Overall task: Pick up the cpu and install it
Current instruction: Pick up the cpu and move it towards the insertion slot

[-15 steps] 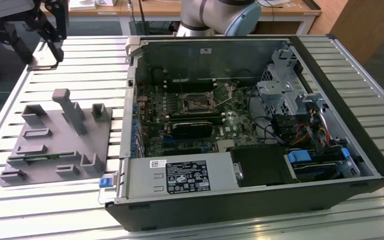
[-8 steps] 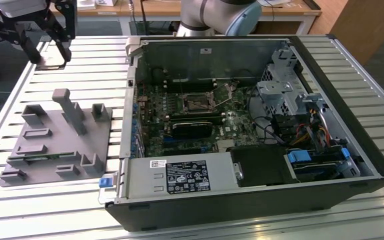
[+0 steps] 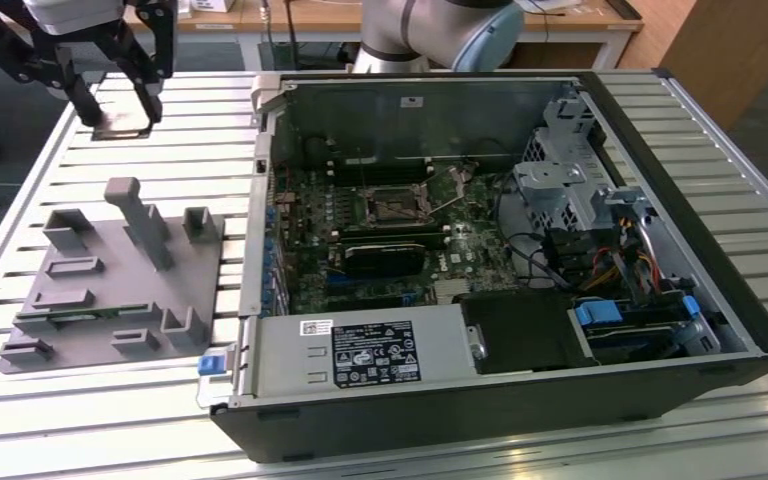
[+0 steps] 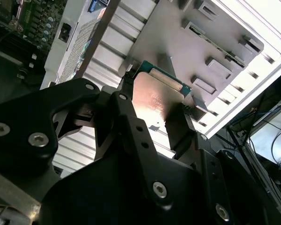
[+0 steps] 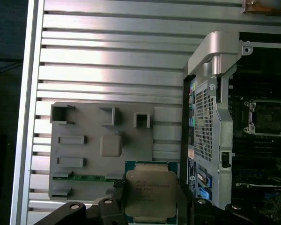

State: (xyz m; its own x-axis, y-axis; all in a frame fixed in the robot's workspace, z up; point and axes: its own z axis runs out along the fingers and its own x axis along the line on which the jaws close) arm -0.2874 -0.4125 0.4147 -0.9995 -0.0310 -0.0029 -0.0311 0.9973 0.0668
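Observation:
The cpu (image 3: 123,127), a flat square chip with a silver-grey top, hangs above the slatted table at the exterior view's far left, behind the grey fixture plate (image 3: 117,290). My gripper (image 3: 120,118) is shut on it, one black finger on each side edge. Both wrist views show the cpu (image 4: 157,96) (image 5: 151,193) clamped between the black fingers (image 4: 131,124) with its metal lid bare. The black square cpu socket (image 3: 394,208) (image 5: 267,117) sits on the motherboard inside the open computer case, well to the exterior view's right of the gripper.
The open computer case (image 3: 704,200) fills the table's middle and right, with a power supply (image 3: 357,352) at its front and cables at the right. The grey fixture plate (image 5: 84,154) carries upright posts and a green memory stick (image 5: 86,177).

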